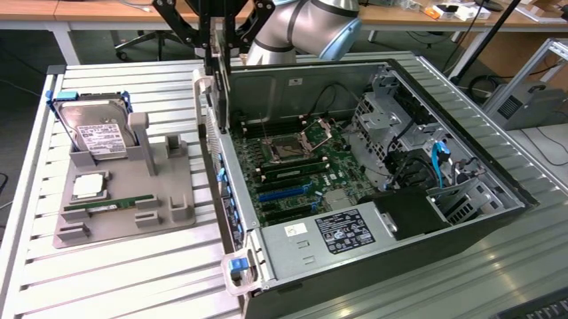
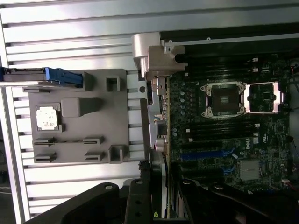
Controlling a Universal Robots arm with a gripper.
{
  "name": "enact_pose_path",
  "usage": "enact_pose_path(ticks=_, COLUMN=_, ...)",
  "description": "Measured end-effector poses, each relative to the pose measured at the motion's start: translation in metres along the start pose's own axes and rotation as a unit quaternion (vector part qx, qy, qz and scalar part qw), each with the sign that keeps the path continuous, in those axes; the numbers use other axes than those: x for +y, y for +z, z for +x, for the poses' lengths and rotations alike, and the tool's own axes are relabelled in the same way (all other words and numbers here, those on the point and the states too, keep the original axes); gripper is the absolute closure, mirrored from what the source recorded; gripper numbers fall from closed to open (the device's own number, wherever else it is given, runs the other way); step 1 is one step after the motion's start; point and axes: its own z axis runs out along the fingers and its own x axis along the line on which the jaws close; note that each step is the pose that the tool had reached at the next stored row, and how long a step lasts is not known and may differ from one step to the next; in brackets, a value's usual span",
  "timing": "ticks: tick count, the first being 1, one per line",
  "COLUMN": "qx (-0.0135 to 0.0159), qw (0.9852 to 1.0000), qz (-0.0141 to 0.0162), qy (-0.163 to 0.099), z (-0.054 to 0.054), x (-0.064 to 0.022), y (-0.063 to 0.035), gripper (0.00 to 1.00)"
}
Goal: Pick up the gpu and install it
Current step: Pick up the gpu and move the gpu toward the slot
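Pickup done: we found gripper [image 1: 219, 50] at upper centre of exterior view, fingers clamped on gpu [image 1: 218, 100], card upright over case [image 1: 266, 83] left edge. Seating in slot not yet done.

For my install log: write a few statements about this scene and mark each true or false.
1. The gripper holds the gpu. True.
2. The gpu sits in a motherboard slot. False: it hangs upright in the gripper, by the case wall on the tray's side.
3. The hard drive is on the grey tray. True.
4. The case is closed. False: its side is open and the motherboard shows.
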Motion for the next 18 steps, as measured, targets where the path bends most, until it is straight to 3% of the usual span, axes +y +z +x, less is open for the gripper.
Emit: enact_pose_path(ticks=18, qx=-0.0002, qw=1.0000, qz=0.0028, qy=0.000, z=-0.0065, x=-0.0003, y=0.0029, gripper=0.73)
